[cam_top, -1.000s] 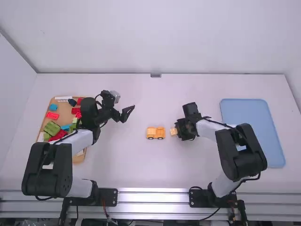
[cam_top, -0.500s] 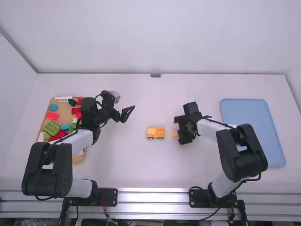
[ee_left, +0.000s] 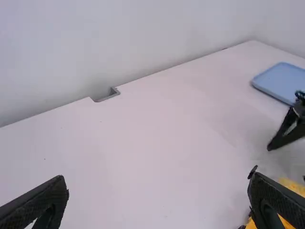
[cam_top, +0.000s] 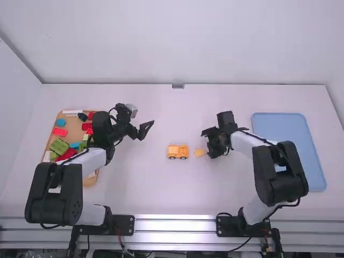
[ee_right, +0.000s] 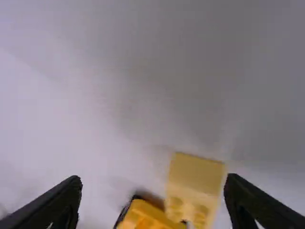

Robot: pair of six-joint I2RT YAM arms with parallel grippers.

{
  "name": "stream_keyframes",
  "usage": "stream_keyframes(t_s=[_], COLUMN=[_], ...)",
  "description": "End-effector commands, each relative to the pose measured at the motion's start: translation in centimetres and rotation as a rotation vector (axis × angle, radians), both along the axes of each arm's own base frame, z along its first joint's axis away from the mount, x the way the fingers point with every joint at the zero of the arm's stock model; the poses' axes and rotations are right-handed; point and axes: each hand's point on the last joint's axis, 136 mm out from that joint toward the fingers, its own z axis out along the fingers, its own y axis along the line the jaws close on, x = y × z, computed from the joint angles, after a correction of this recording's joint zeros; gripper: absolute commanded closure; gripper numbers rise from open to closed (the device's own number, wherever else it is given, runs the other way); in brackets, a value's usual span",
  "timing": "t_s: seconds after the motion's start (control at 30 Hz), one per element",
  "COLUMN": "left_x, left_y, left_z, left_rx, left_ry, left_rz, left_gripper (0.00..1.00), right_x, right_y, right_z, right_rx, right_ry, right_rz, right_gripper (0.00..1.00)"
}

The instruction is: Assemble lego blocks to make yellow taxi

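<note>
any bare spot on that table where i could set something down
Bare table lies between the yellow vehicle and the back wall, and again between vehicle and metal rail. It's crowded where the loose yellow block sits between vehicle and right pincer, and in the brown tray.

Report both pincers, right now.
Left pincer: open, empty.
Right pincer: open, holding nothing; its fingers stand wide apart, with the small yellow block near one of them, not clamped.
</note>
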Motion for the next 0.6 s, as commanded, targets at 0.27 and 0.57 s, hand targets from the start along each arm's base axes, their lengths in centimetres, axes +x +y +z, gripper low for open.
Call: stream_keyframes(t_s=[0.27,0.57], left_x=[0.0,0.7], left_y=[-0.6,1.0], left_z=[1.1,-0.3], left_rx=[-0.007,-0.031], left_ry=[-0.024,0.073], left_rz=[-0.024,0.109], left_gripper=[0.01,0.01], right_x=[5.5,8.0], right_y=[-0.7,-1.0], right_z=[8.0,10.6], right_rx=[-0.507,-0.674], right_ry=[-0.805,-1.110], right_rz=[1.254,1.472], right_gripper=[0.01,0.02])
